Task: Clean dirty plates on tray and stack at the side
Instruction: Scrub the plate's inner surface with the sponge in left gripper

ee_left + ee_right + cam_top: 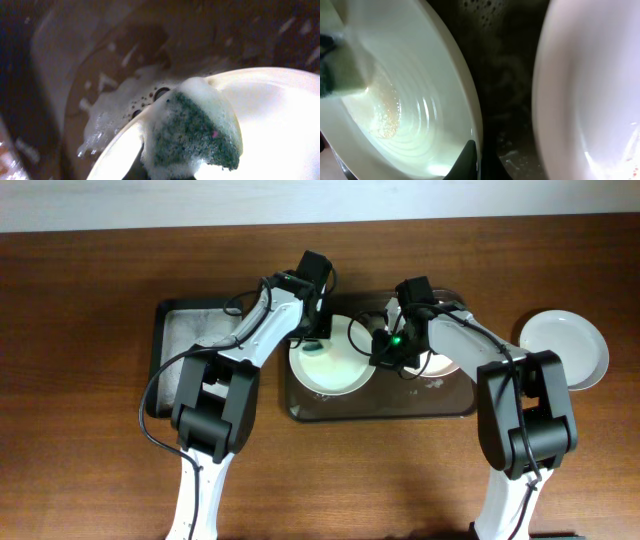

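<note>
Overhead: brown wooden table (80, 300), pale wall (100, 200) behind. The tray (380, 409) holds two plates (330, 375); third plate (565, 348) sits on the wood, right. The left gripper (316, 332) pinches a foamy sponge (195, 130); right gripper (384, 346) nips one plate's rim.

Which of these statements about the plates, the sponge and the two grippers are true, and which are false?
1. Two plates lie in the brown tray. True: the left plate and the right plate.
2. The third plate is stacked on the right plate. False: it lies alone on the table, to the right of the brown tray.
3. The left gripper holds a foamy green sponge against the left plate. True.
4. The right gripper hangs open above the table. False: it is shut on the left plate's rim.
</note>
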### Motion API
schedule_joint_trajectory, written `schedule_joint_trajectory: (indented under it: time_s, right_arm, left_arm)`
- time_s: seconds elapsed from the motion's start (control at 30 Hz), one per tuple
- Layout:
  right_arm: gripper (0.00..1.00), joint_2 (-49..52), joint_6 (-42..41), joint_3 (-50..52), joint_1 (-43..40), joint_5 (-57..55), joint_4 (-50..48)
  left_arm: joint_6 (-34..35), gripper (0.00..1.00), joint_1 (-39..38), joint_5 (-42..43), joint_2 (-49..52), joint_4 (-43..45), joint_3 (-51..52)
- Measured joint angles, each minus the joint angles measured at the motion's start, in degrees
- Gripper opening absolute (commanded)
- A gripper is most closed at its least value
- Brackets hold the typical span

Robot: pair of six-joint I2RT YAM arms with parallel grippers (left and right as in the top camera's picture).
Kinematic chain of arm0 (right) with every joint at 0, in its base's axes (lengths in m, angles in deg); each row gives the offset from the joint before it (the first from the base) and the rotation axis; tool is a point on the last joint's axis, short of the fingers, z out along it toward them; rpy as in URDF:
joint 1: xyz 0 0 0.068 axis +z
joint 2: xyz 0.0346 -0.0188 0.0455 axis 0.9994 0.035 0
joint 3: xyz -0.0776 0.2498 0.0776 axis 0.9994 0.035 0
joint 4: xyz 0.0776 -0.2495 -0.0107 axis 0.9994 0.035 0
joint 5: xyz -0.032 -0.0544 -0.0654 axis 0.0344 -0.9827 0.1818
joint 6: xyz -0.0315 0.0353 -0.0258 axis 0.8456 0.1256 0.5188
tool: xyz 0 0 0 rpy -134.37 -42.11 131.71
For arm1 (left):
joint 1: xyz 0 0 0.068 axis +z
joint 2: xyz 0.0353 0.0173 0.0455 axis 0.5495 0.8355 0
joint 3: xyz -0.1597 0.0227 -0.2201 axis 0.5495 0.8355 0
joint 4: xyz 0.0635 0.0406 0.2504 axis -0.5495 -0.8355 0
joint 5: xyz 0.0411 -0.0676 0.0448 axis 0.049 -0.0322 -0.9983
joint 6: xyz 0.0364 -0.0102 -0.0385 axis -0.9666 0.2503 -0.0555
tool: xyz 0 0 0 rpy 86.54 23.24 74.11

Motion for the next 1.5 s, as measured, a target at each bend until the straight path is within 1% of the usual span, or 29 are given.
schedule_joint_trajectory:
  time_s: [0.17,0.27,0.37,0.57,0.73,0.83,0.97,1.1,1.2,1.33,1.5]
  right_arm:
    - [0.04,0.00,0.20,0.00,0.31,0.48,0.44]
    - [0.04,0.00,0.44,0.00,0.31,0.48,0.57]
    - [0.04,0.00,0.50,0.00,0.31,0.48,0.70]
    - [0.04,0.00,0.70,0.00,0.28,0.39,0.90]
    - [0.04,0.00,0.66,0.00,0.31,0.07,0.90]
    - [0.04,0.00,0.66,0.00,0.28,0.02,0.87]
    - [0.04,0.00,0.61,0.00,0.31,0.02,0.79]
    - [0.04,0.00,0.57,0.00,0.31,0.04,0.61]
    - [0.04,0.00,0.55,0.00,0.31,0.04,0.61]
    - [0.04,0.00,0.48,0.00,0.35,0.04,0.59]
    - [0.04,0.00,0.44,0.00,0.37,0.07,0.57]
  left_arm:
    - [-1.60,0.01,0.55,1.44,-0.09,-6.60,-0.50]
    - [-4.35,0.01,1.18,4.98,-0.11,-10.43,-0.52]
    - [-8.02,0.01,2.12,9.88,-0.09,-11.63,-0.24]
    - [-13.66,0.01,2.78,19.89,0.42,-9.31,0.76]
    - [-14.88,0.01,2.75,24.04,0.90,-5.86,1.22]
    - [-15.08,0.01,2.58,25.07,1.03,-3.39,1.44]
    - [-13.18,0.01,2.01,22.80,1.03,-1.42,1.44]
    - [-5.88,0.01,0.28,14.64,0.39,-1.33,0.92]
    - [-2.38,0.01,0.11,9.18,0.17,-0.98,0.44]
    - [-0.61,0.01,0.02,5.88,-0.11,-1.49,0.39]
    - [0.39,0.01,0.04,2.03,-0.17,-4.28,-0.15]
